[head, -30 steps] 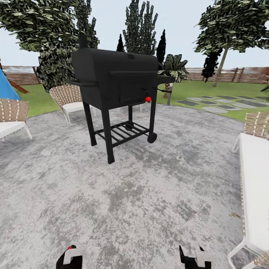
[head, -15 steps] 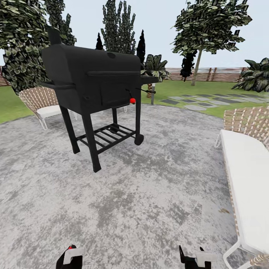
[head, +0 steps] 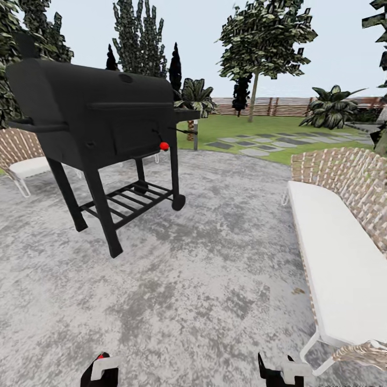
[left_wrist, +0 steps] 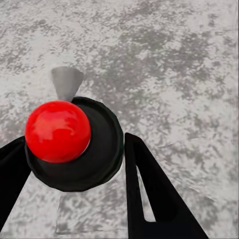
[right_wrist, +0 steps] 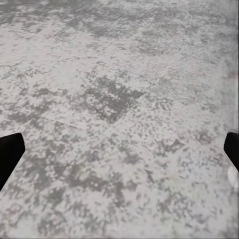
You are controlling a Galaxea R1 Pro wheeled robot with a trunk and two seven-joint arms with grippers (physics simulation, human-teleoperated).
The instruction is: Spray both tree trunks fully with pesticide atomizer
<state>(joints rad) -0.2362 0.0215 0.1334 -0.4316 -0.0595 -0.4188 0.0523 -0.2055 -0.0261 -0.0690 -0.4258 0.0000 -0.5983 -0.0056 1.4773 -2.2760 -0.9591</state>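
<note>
Turning rightward, the robot's view slides past the black grill [head: 102, 121]; its left gripper [left_wrist: 74, 164] clasps the red-capped atomizer [left_wrist: 58, 131], right gripper [right_wrist: 119, 154] gapes empty, spraying not begun, lawn tree [head: 264, 37] far off.

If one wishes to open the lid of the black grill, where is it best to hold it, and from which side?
Probably the long bar handle across the front of the grill lid. Come from the front, the side with the red knob. The bar lies level and stands off the lid, so fingers could close above and below it.
</note>
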